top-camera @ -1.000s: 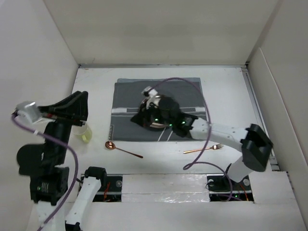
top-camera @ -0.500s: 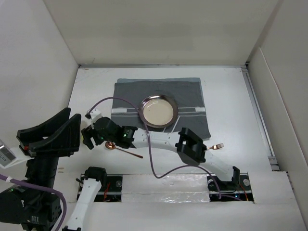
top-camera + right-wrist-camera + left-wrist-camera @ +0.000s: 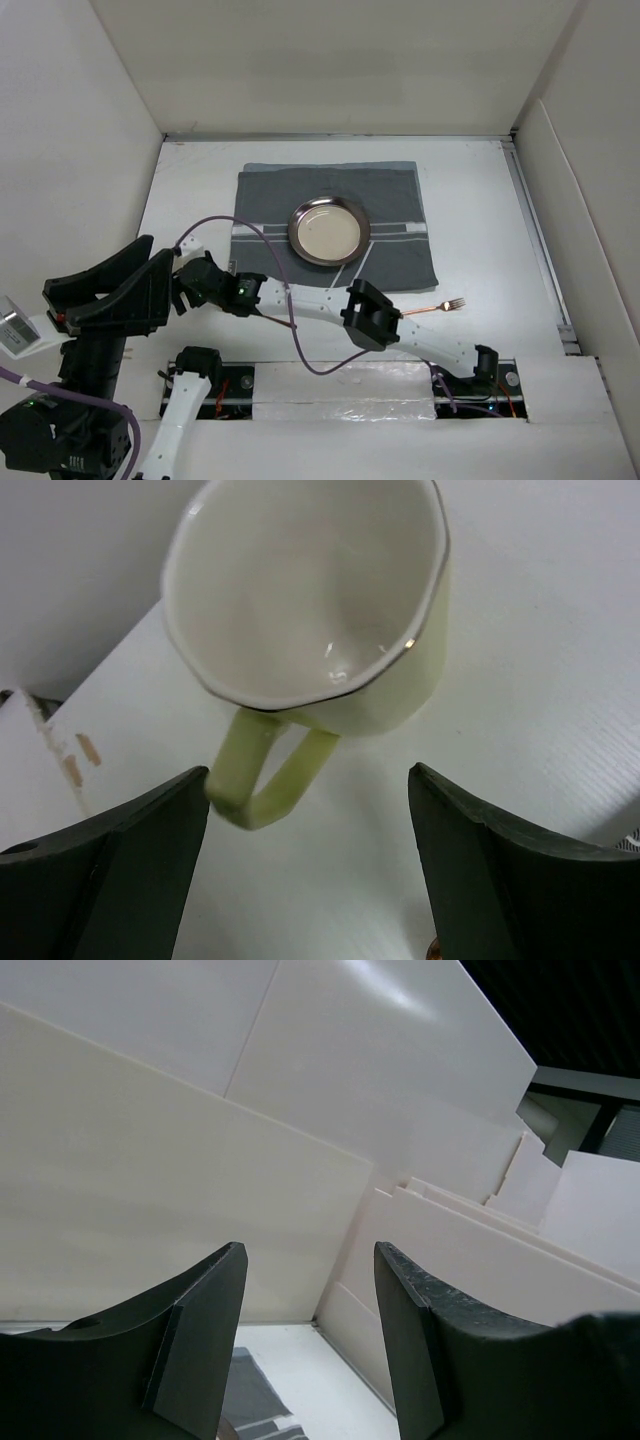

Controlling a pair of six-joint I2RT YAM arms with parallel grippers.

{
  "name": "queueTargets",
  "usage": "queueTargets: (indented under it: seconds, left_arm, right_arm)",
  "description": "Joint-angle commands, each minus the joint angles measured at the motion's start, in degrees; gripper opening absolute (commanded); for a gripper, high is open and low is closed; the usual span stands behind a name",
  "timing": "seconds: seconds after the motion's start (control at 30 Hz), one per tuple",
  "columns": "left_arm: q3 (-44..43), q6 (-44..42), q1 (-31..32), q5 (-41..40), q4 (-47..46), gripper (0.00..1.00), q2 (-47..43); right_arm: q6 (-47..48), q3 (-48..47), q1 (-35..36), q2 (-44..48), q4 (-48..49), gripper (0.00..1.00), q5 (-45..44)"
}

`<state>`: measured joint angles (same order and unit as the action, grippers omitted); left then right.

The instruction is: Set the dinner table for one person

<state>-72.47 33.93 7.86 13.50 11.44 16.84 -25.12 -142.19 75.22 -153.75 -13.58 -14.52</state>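
One plate (image 3: pixel 329 230) sits on one striped placemat (image 3: pixel 395 190), far-centre on the white bench (image 3: pixel 470 200), which spans the scene. One fork (image 3: pixel 435 307) lies near right and one pale-green mug (image 3: pixel 310 600) at the left. The right hand (image 3: pixel 308 780) stretches leftward over the mug, released and spread wide. The left hand (image 3: pixel 308 1255) is raised and tilted upward, released and empty.

Plate (image 3: pixel 329 232) lies on placemat (image 3: pixel 268 198); fork (image 3: pixel 436 307) on dinner table (image 3: pixel 480 200), front-right.
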Motion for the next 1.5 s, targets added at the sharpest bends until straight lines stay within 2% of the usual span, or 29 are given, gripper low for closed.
queueTargets:
  seconds: [0.0,0.17,0.4,0.5,0.6,0.63,0.7,0.8,0.83,0.9,0.93,1.03,1.07,1.1,1.3,1.47]
  left_arm:
    - [0.6,-0.1,0.8,0.3,-1.8,0.50,-0.7]
    - [-0.1,-1.5,2.0,-1.6,-0.5,0.50,-1.2]
    - [2.4,-1.4,2.0,-2.0,-0.8,0.50,-2.2]
    - [3.6,-1.5,2.5,-2.1,-0.9,0.50,-2.3]
    - [4.9,-1.4,2.5,-2.2,-0.9,0.50,-2.3]
    - [5.4,-1.4,2.5,-2.2,-1.0,0.49,-2.5]
    - [5.7,-1.6,2.5,-2.4,-1.2,0.49,-2.5]
    - [6.2,-1.9,2.5,-2.9,-1.2,0.49,-2.7]
    - [6.4,-1.9,2.5,-3.0,-1.2,0.49,-2.7]
    - [6.5,-2.1,2.5,-3.5,-0.9,0.49,-2.6]
    - [6.8,-2.2,2.5,-3.6,-1.0,0.49,-2.7]
    - [7.6,-2.7,2.5,-4.4,-0.9,0.49,-2.4]
    - [7.8,-2.8,2.5,-4.7,-0.9,0.49,-2.4]
    - [8.0,-3.0,2.5,-5.1,-0.8,0.49,-2.3]
    - [8.0,-4.0,2.5,-5.3,0.0,0.49,-1.4]
    - [12.6,-3.9,2.5,-3.7,-0.6,0.49,-0.8]
  right_arm:
    - [-1.5,-3.5,0.8,-0.4,2.7,0.84,-6.0]
    - [-2.4,-4.0,0.8,-1.2,4.3,0.81,-10.7]
    - [-2.0,-3.8,0.8,-2.2,7.5,0.77,-10.5]
    - [-1.5,-4.4,0.3,-3.2,8.7,0.71,-9.0]
    - [-0.5,-2.4,-0.2,-2.1,11.7,0.59,-8.1]
    - [-0.4,-2.2,-0.2,-2.0,11.7,0.51,-7.3]
    - [-0.2,-1.9,-0.9,-1.6,12.5,0.44,-5.3]
    - [-0.1,-0.3,-0.9,-0.2,13.0,0.26,-4.5]
    - [-0.2,2.2,-0.9,0.5,15.2,0.17,-3.8]
    - [-0.8,4.6,-0.9,3.0,18.2,0.08,-3.9]
    - [-1.1,5.4,-0.9,4.1,19.3,0.00,-3.8]
    - [0.7,6.6,-0.9,8.4,20.1,0.00,-6.3]
    - [0.8,9.0,-0.9,10.6,25.2,0.00,-4.8]
    - [0.8,13.6,-1.5,12.8,27.4,0.00,-4.2]
    - [2.4,27.1,-5.3,29.4,35.5,0.00,-4.4]
    - [2.2,45.7,-13.2,44.8,39.9,0.00,-4.0]
